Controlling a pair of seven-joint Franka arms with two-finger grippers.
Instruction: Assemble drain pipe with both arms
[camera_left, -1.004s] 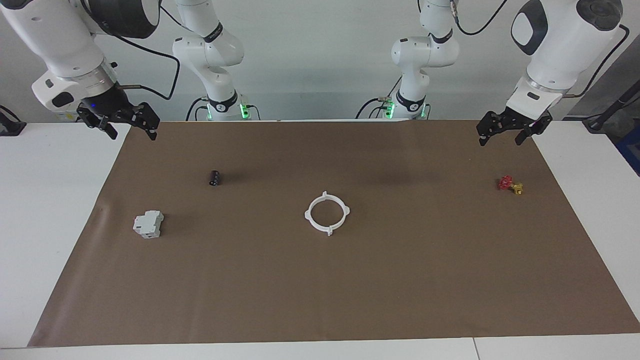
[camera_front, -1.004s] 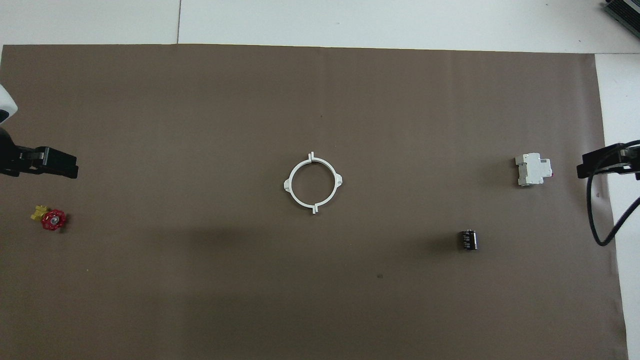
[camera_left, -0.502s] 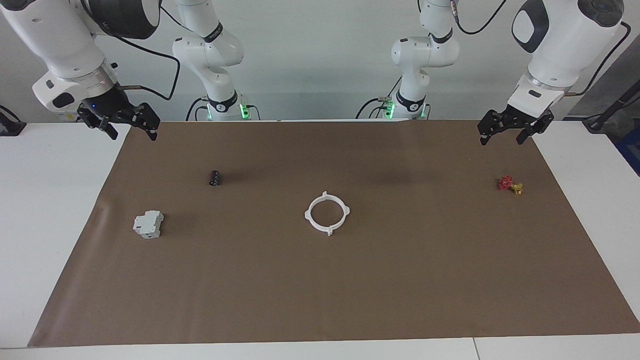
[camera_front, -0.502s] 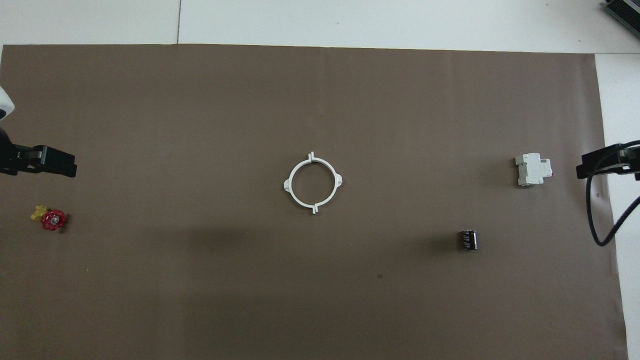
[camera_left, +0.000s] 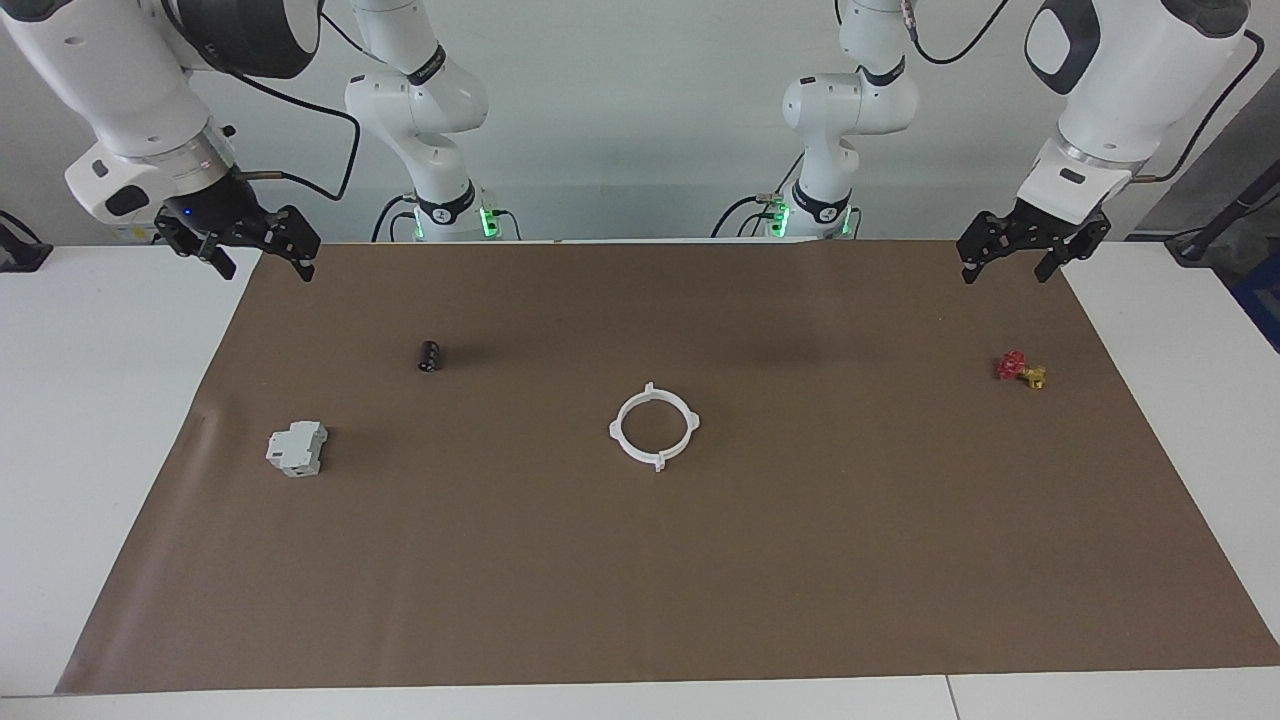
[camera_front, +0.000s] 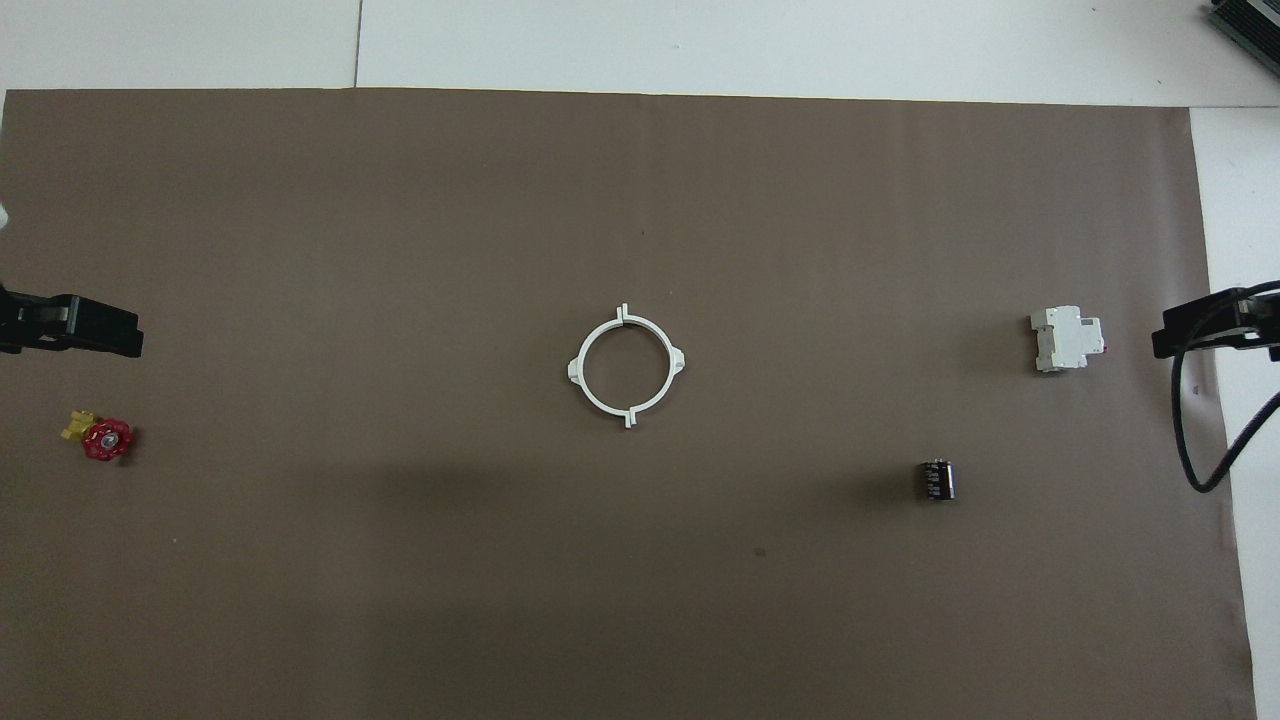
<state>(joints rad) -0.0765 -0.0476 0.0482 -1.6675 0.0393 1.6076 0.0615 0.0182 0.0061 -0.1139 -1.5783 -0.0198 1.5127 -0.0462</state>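
The drain pipe (camera_left: 654, 427) lay joined as one ring mid-surface, so assembly looked finished. The left tool (camera_left: 1022, 251), at about two o'clock from it in the facing view, and the right tool (camera_left: 240, 240), at ten o'clock, hung wide and empty.

The drain pipe (camera_left: 654, 427) lay flat as a closed white ring with outer tabs near the middle of the brown mat (camera_left: 820, 560) that covered the bench (camera_left: 90, 420), touched by neither claw. The left claw (camera_left: 1008, 262) hung with its fingers apart over the mat's edge at the left arm's end, above and clear of the red-and-yellow valve (camera_left: 1020, 369), while the right claw (camera_left: 258, 259) hung with fingers apart over the mat's edge at the right arm's end. A small black cylinder (camera_left: 429, 355) and a grey-white block (camera_left: 297, 448) lay toward the right arm's end, the cylinder nearer to the robots than the block, both well apart from the ring.
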